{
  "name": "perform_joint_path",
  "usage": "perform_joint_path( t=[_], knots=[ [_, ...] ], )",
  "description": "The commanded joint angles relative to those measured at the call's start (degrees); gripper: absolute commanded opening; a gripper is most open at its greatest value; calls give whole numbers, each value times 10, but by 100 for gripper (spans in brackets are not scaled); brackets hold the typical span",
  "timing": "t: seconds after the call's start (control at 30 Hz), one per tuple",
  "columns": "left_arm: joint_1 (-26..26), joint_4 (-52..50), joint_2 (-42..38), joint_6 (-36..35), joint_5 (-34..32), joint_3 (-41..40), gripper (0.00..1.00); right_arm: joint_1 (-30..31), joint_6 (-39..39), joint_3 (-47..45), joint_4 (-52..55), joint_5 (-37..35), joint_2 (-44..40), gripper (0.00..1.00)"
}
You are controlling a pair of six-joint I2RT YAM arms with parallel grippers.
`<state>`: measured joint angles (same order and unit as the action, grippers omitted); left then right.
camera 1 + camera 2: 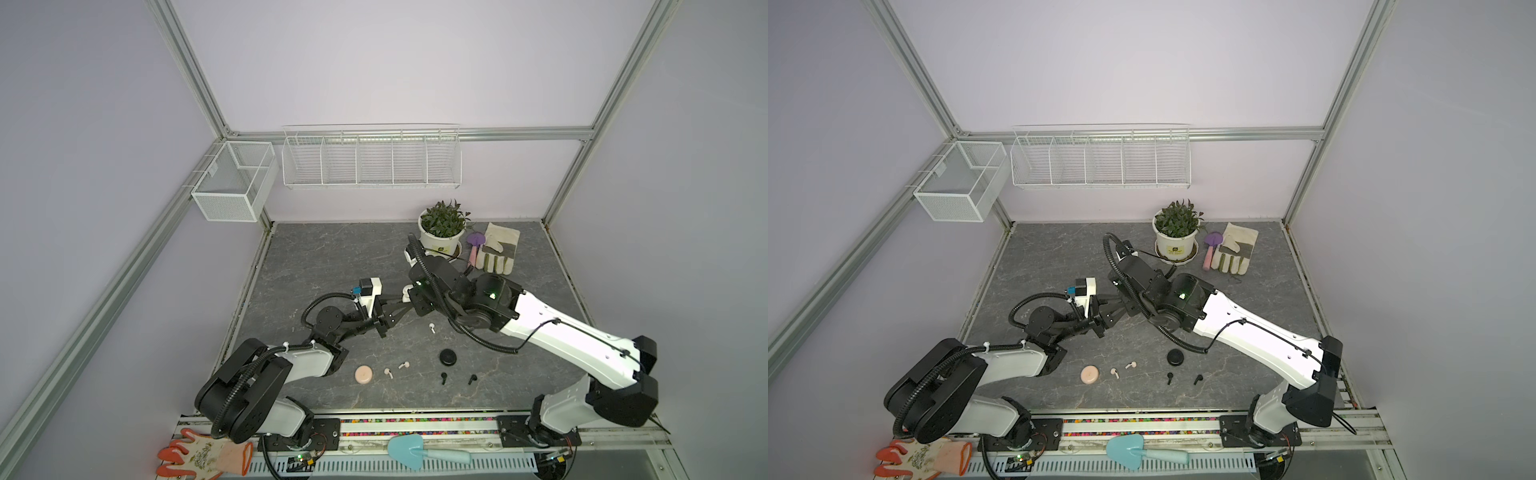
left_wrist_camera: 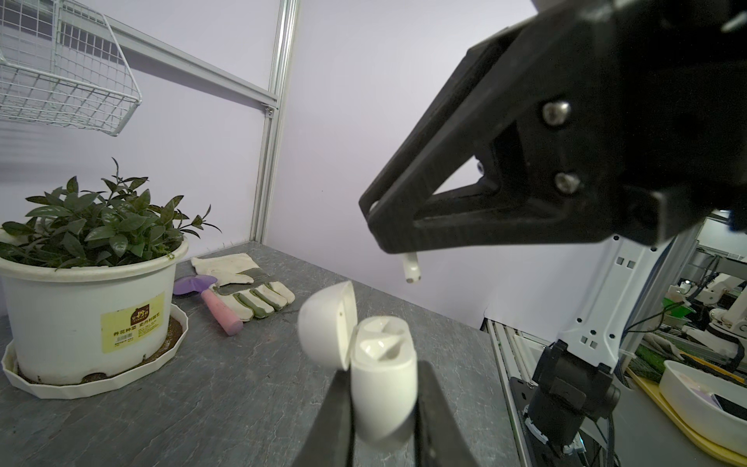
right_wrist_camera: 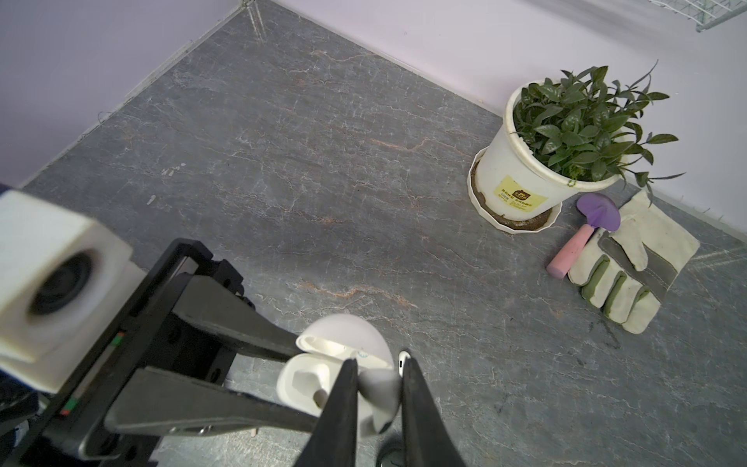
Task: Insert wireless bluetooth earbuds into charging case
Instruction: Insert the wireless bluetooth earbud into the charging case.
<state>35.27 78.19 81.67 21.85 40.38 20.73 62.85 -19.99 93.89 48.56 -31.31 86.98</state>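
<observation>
Hanging stem-down, long axis near vertical, white earbud (image 2: 410, 270) sits clamped in right tool (image 3: 380, 364), just above charging case (image 2: 384, 404) mouth, not touching. Left tool (image 2: 382, 370) clamped on case, upright, lid flipped back. Open worktop (image 1: 332, 266) behind; plant pot (image 1: 441, 239) well apart.

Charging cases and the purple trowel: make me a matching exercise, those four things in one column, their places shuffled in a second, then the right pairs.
Things
1. white case
2. pink round case
3. black round case
4. purple trowel

Places
A. beside the work glove
B. on the table next to two pink earbuds
C. held by the left gripper, lid open
D. on the table near two black earbuds

Pairs: 1-C, 2-B, 3-D, 4-A
</observation>
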Motion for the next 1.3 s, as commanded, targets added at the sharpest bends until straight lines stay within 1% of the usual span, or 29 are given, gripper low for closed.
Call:
perform_joint_path(
  t=[0.0, 0.33, 0.8, 1.27],
  knots=[
    [2, 29, -10, -3, 5, 0, 0, 5, -14, 2, -19, 16, 2, 19],
    [2, 29, -21, -3, 2, -6, 0, 6, -24, -9, -33, 31, 11, 18],
    [2, 29, -25, -5, 1, -9, 0, 8, -27, -13, -38, 24, 25, 18],
    [2, 29, -30, -7, 1, -11, 0, 16, -21, -18, -38, -5, 28, 18]
  ],
)
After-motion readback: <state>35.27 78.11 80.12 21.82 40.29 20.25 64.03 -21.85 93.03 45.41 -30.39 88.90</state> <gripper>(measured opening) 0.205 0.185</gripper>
